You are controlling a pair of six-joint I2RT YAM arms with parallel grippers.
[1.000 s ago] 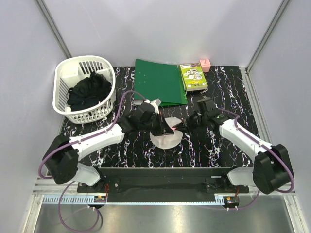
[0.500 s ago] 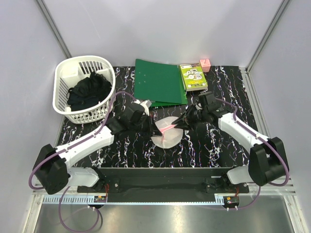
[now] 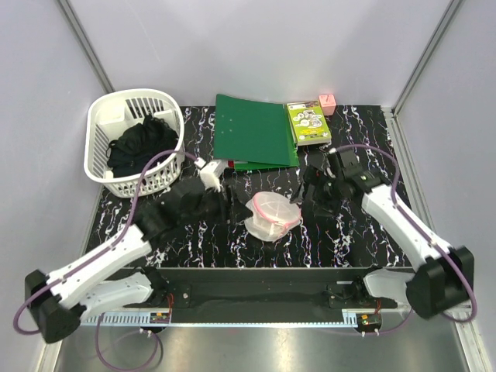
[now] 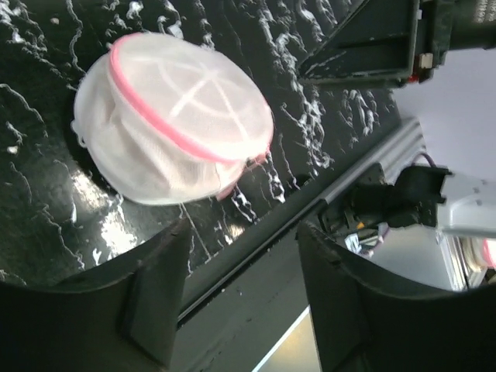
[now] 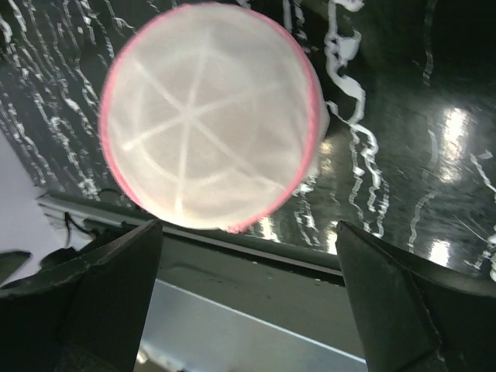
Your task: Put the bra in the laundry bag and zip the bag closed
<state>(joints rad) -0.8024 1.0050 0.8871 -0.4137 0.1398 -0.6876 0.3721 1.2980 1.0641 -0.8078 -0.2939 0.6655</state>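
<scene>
The laundry bag, a round white mesh dome with pink zipper trim, lies alone on the black marbled table, between the two arms. The bra is hidden. My left gripper hangs just left of the bag, open and empty. In the left wrist view the bag sits beyond the left gripper, clear of its fingers. My right gripper stands just right of the bag, open wide and empty. In the right wrist view the bag shows its pink trim as an unbroken ring, ahead of the right gripper.
A white slotted basket with black clothes stands at the back left. A green folder, a green box and a small pink object lie along the back. The table's near edge runs close under the bag.
Both grippers have opened and let go of the bag. The left arm pulled back left and the right arm back right. The bag has settled on the table.
</scene>
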